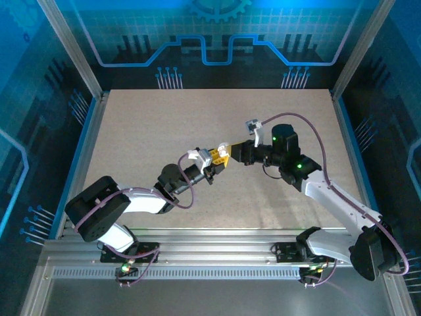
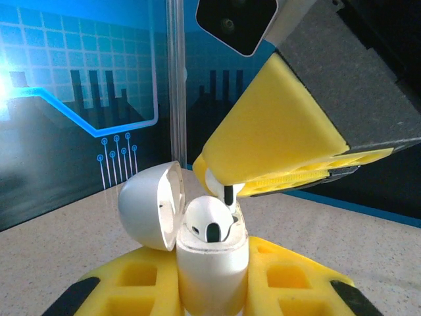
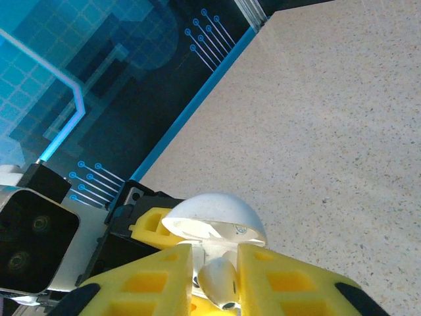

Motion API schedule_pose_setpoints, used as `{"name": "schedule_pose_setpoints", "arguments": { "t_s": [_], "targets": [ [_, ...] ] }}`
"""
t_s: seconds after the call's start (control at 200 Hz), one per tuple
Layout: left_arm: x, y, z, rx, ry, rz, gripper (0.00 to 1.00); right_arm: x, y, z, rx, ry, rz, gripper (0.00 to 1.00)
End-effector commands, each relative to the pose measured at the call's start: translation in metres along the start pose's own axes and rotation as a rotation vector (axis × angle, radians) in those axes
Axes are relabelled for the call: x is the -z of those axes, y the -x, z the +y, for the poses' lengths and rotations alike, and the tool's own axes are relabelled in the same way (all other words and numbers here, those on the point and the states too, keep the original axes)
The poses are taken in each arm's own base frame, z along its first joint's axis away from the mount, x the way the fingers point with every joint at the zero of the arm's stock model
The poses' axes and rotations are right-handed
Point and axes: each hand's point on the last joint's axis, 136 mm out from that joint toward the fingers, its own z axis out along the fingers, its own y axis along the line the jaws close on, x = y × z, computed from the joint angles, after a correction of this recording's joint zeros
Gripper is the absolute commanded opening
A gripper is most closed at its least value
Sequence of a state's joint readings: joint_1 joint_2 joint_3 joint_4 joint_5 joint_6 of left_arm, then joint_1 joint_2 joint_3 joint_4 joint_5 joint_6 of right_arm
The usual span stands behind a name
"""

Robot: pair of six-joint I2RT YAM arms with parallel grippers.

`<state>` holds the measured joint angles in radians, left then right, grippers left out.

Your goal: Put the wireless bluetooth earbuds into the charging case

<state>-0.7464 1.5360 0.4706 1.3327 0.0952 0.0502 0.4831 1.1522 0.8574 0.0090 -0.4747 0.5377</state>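
Above mid-table (image 1: 131, 131), my two pincers meet tip to tip. The left pincer (image 2: 212, 286) is clamped shut on the body of the white charging case (image 2: 212, 263) and holds it upright, with the lid (image 2: 148, 207) swung open to one side. One white earbud (image 2: 209, 225) appears to be seated in its well already, head showing at the mouth of the case. The right pincer (image 3: 216, 276) has its yellow fingers closed about a second earbud (image 2: 216, 183); whether that grip is firm or slackening I cannot tell. This earbud hangs directly over the case beside the seated one, with its dark stem tip pointing down at the case mouth; I cannot tell whether it is touching the rim or just inside. Judgement: the task is well along for this case. One piece is in and the other is at the point of insertion. What is left is seating the stem fully and releasing it.
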Motion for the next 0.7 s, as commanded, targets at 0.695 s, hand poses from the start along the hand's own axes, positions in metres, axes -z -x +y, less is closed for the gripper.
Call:
{"name": "schedule_pose_setpoints", "arguments": {
  "t_s": [0.695],
  "targets": [
    [-0.002,0.043,-0.008,-0.019,-0.035,-0.131,0.11,0.034,0.026,0.008,0.052,-0.081,-0.064,0.49]
  ]
}}
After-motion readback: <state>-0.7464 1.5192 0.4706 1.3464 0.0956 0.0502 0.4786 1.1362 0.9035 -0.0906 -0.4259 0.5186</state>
